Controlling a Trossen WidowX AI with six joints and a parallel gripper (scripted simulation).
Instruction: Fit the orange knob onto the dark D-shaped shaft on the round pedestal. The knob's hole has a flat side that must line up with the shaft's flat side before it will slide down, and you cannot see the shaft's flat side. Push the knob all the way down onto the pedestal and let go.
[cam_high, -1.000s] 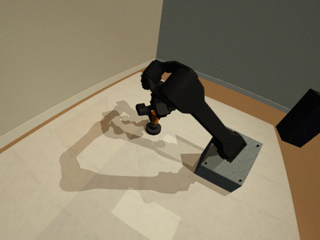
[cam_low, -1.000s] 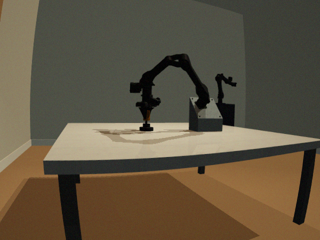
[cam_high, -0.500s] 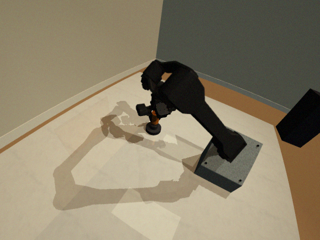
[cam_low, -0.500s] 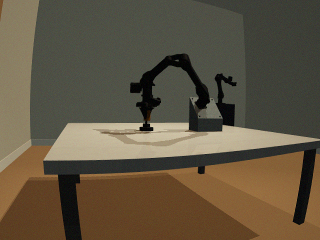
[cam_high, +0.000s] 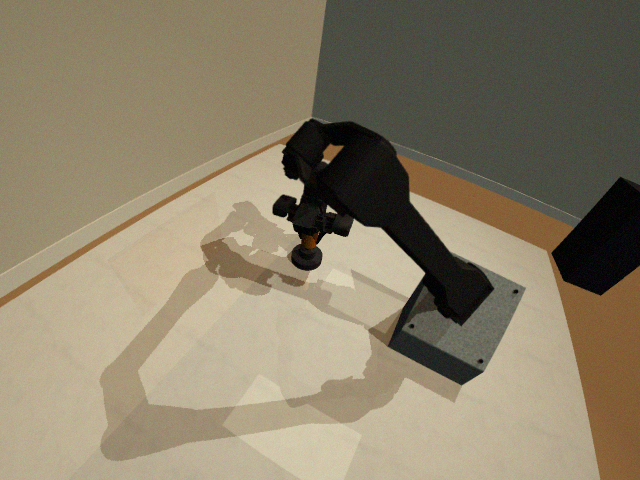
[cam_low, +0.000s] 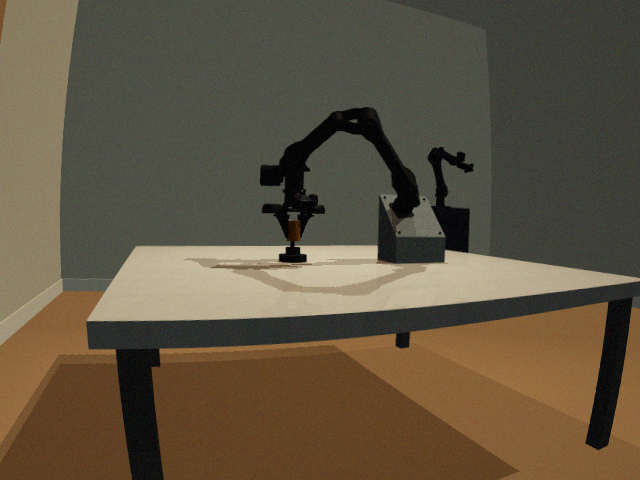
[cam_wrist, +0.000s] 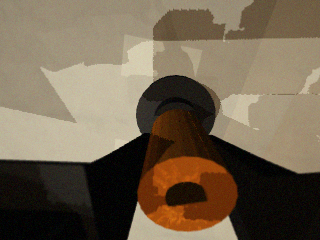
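The orange knob (cam_high: 309, 240) (cam_low: 294, 230) (cam_wrist: 187, 220) is upright between the fingers of my gripper (cam_low: 293, 232), which is shut on it. The round dark pedestal (cam_high: 306, 260) (cam_low: 292, 257) (cam_wrist: 147, 117) stands on the table directly under the knob. In the exterior view a short length of dark shaft (cam_low: 292, 243) shows between the knob's lower end and the pedestal, so the knob is not seated on it. The wrist view shows the D-shaped hole in the knob's near end, flat side toward the bottom of the picture. Whether the shaft's tip is inside the knob is hidden.
The arm's grey base block (cam_high: 467, 341) (cam_low: 419, 250) stands on the pale table (cam_high: 180, 439) (cam_low: 206, 307), to the right of the pedestal. Another dark arm (cam_low: 440, 175) on a black stand (cam_high: 594, 242) (cam_low: 457, 227) is beyond the table's edge. Arm shadows cross the table.
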